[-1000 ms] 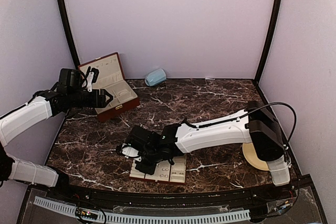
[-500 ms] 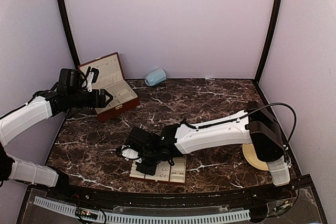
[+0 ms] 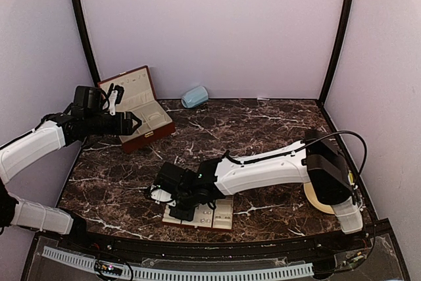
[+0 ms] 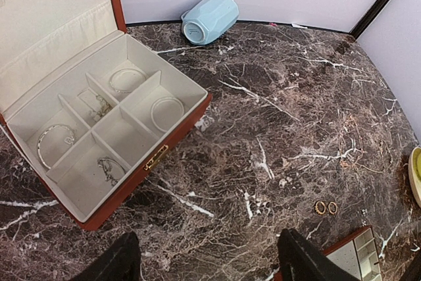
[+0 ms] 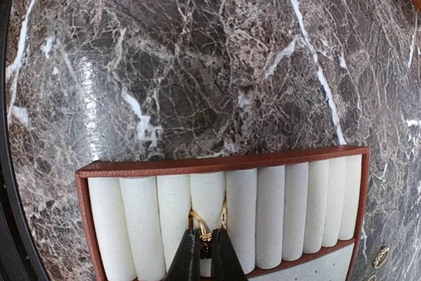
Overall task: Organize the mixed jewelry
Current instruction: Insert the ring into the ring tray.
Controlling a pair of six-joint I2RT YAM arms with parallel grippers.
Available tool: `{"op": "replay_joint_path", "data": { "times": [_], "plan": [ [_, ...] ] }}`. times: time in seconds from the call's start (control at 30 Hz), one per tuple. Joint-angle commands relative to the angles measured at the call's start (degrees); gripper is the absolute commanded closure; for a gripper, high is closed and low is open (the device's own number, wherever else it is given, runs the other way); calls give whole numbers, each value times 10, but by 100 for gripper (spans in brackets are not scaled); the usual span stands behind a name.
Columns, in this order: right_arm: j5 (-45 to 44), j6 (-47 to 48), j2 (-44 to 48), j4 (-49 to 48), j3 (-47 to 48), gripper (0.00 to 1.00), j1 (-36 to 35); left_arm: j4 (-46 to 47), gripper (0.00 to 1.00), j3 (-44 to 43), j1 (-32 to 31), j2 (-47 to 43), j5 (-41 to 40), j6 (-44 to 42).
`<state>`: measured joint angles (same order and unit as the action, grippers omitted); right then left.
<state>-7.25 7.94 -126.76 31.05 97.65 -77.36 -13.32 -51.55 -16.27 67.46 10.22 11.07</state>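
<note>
My right gripper [image 5: 202, 243] is shut on a gold ring [image 5: 208, 223]. The ring's band straddles one white roll of the red-brown ring tray [image 5: 217, 162], sunk into the slots on either side. From above, that gripper [image 3: 175, 195] hangs over the tray's left end [image 3: 222, 219]. Two more small gold rings [image 4: 325, 207] lie on the marble near the tray's corner [image 4: 360, 249]. My left gripper [image 4: 207, 260] is open and holds nothing, above the marble just in front of the open red-brown box [image 4: 135, 181]. From above, it [image 3: 134, 123] sits at the box's front.
The box's cream compartments hold bracelets [image 4: 166, 112] and chains. A pale blue cup [image 3: 195, 96] lies on its side by the back wall. A yellowish plate [image 3: 314, 199] sits under the right arm. A small gold piece [image 5: 379, 255] rests in the tray's lower part.
The right arm has shifted slightly left and lower over the tray's rolls, still shut on the ring. The left arm has not moved.
</note>
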Motion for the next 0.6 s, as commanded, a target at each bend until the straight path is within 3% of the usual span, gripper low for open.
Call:
{"op": "replay_joint_path", "data": {
  "times": [0.0, 0.2, 0.57],
  "plan": [
    [-3, 5, -16, 15, 11, 94, -10, 8, 25, 9, 3, -14, 0, -6],
    [-1, -1, -4, 10, 24, 77, -10, 7, 25, 11, 3, -17, 0, -6],
    [39, -30, 42, 1, 30, 64, -2, 7, 25, 12, 3, -20, -7, -8]
  ]
}}
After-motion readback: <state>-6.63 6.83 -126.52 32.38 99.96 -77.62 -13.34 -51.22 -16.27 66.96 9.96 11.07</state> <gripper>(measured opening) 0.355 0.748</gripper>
